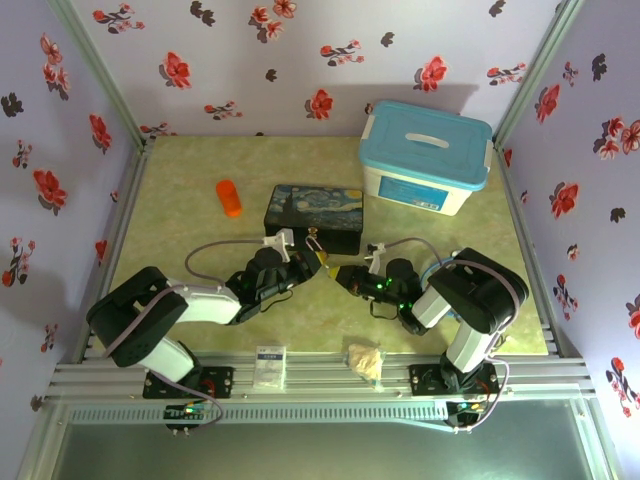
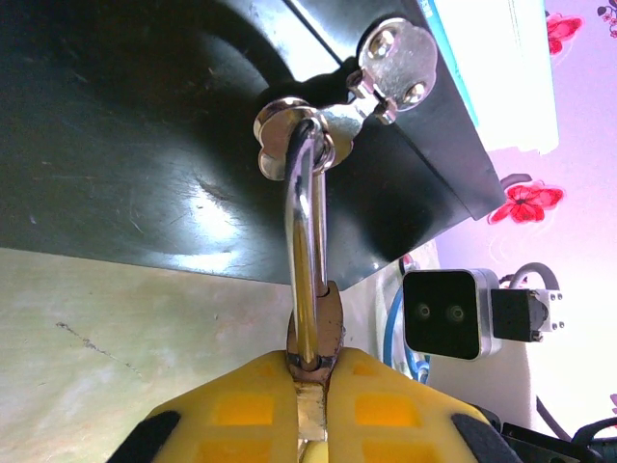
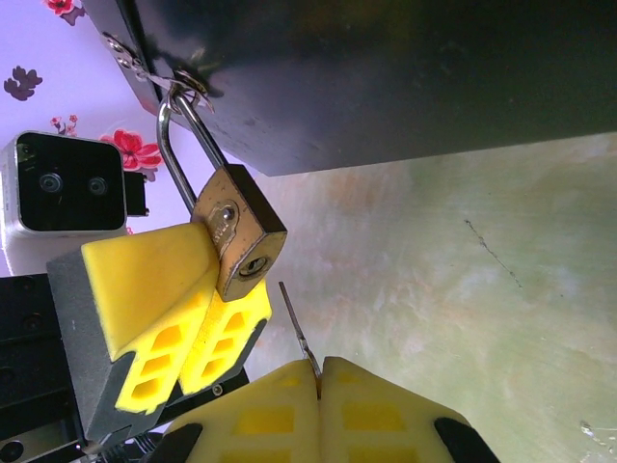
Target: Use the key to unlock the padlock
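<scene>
Top external view, from the left: an orange cylinder (image 1: pixel 230 197) lies on the table (image 1: pixel 214 328), well apart from everything else. Next comes my left gripper (image 1: pixel 312 258), reaching to the near side of the painted box (image 1: pixel 315 212).

On the left wrist camera I see its yellow fingers (image 2: pixel 241 405) pinched together on the brass body of the padlock (image 2: pixel 331 318). The silver shackle (image 2: pixel 307 222) runs up from there and passes through the ring of the box's metal latch (image 2: pixel 318 135). So the padlock hangs from the latch at the near face of the box, with the shackle seated in the body.

Just right of that is my right gripper (image 1: pixel 338 272), pointing left toward the other one. On the right wrist camera its fingers (image 3: pixel 386 415) are pressed closed, with the key (image 3: pixel 297 323) clamped between the tips. Only a thin dark blade sticks out. The blade's tip is near the keyhole end of the padlock but apart from it, just to the right and below in that picture.

Far right on the table stands a blue-lidded tub (image 1: pixel 425 160), beyond the box.
</scene>
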